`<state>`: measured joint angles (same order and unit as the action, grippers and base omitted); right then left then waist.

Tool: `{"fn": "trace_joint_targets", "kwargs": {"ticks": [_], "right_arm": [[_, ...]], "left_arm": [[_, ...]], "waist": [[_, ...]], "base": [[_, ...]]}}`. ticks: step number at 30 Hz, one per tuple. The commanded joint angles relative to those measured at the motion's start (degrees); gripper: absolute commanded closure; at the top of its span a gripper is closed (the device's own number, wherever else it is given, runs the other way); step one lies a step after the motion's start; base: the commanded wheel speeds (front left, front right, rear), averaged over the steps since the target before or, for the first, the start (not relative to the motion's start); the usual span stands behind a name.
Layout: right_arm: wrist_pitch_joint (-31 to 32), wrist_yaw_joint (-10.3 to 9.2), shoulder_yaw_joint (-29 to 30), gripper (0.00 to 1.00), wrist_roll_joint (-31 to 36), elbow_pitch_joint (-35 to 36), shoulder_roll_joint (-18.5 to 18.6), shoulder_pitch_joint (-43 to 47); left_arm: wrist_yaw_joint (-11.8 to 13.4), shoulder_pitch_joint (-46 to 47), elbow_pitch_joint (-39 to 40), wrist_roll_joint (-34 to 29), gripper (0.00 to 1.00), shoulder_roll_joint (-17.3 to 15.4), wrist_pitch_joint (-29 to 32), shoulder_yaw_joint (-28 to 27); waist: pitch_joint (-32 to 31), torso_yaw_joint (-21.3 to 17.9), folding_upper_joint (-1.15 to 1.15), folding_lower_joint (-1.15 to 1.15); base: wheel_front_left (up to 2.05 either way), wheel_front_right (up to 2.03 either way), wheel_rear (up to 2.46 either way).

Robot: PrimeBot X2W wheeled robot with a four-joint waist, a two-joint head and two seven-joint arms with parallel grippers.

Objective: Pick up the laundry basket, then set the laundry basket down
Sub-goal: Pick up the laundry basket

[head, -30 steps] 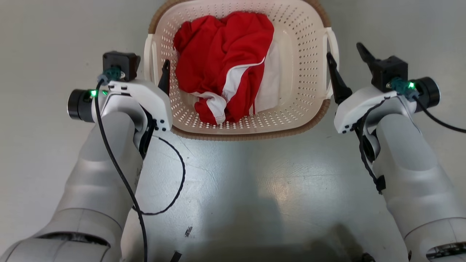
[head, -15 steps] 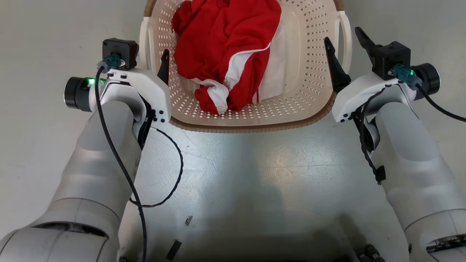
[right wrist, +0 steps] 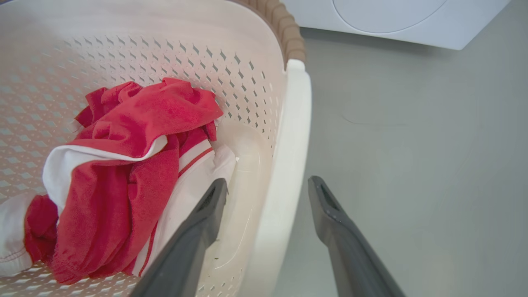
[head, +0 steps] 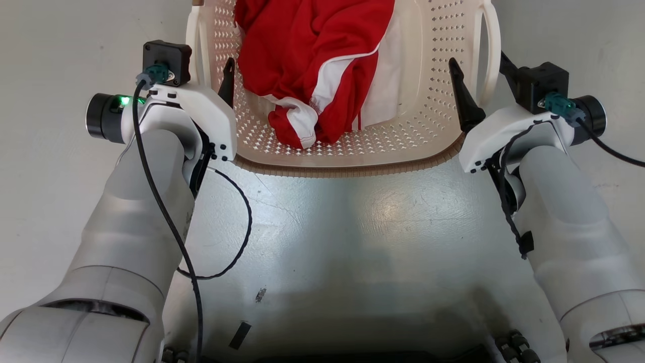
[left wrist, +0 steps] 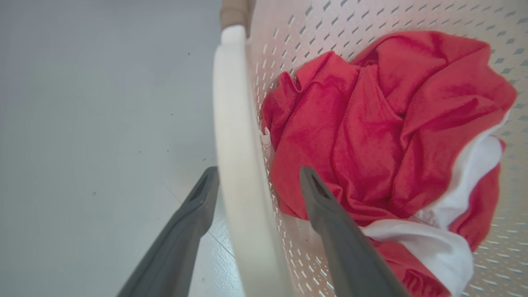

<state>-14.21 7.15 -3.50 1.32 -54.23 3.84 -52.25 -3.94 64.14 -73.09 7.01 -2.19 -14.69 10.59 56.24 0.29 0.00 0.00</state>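
Cropping by the top edge of the head view removes the far part of the laundry basket [head: 428, 108]; its near brown woven-look rim [head: 352, 169] and both white loop handles remain in sight.

Contents: crumpled red-and-white garment [head: 312, 60], covering much of the perforated bottom; kind of garment not determinable.

Position: on the grey floor [head: 352, 237], directly ahead of the robot.

Orientation: upright, mouth upward; handles face the robot's left and right. The near side runs straight across the head view, so the long axis appears to lie left to right, though the far end is out of frame.

Left claw [left wrist: 256, 175]: spread wide, one finger inside the basket and one outside, astride the left handle [left wrist: 235, 123], not clamped; contact cannot be judged. In the head view its outer finger is hidden behind the wrist camera block [head: 166, 63].

Right claw [right wrist: 268, 183]: likewise wide open astride the right handle [right wrist: 288, 144], holding nothing.

White washing machine [right wrist: 392, 20]: beyond the basket, cut off by the right wrist view's top edge.
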Motion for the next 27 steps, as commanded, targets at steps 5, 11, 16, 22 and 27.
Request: {"fn": "trace_joint_targets", "kwargs": {"ticks": [5,11,16,22,27], "right_arm": [[-0.8,0.34,-1.6,0.0,-2.0,-0.7,-1.0,-0.2],[-0.8,0.34,-2.5,0.0,-2.6,-2.2,-1.0,-1.4],[-0.8,0.34,-3.3,0.0,-3.2,-2.9,-1.0,-1.9],[-0.8,0.34,-3.7,0.07,-4.0,-2.8,-1.0,-1.8],[-0.8,0.34,-2.8,1.0,-5.5,-3.1,-1.0,-1.2]], "left_arm": [[0.7,0.6,-0.1,0.3,0.0,-2.2,0.2,0.1],[0.8,1.5,-0.3,0.6,0.0,-2.2,0.7,0.7],[0.8,1.7,-0.4,0.9,0.0,-2.1,0.7,1.2],[0.7,1.5,-0.5,1.3,0.71,-1.9,0.8,1.8],[0.3,1.3,-0.5,2.4,1.0,-1.5,0.6,1.9]], "waist": [[0.6,0.0,0.0,0.0],[0.7,0.1,0.0,0.0],[0.7,0.2,0.0,0.0],[0.6,0.2,0.0,0.0],[0.2,0.4,0.0,0.0]], "base": [[0.0,0.0,0.0],[0.0,0.0,0.0],[0.0,0.0,0.0],[0.0,0.0,0.0],[0.0,0.0,0.0]]}}
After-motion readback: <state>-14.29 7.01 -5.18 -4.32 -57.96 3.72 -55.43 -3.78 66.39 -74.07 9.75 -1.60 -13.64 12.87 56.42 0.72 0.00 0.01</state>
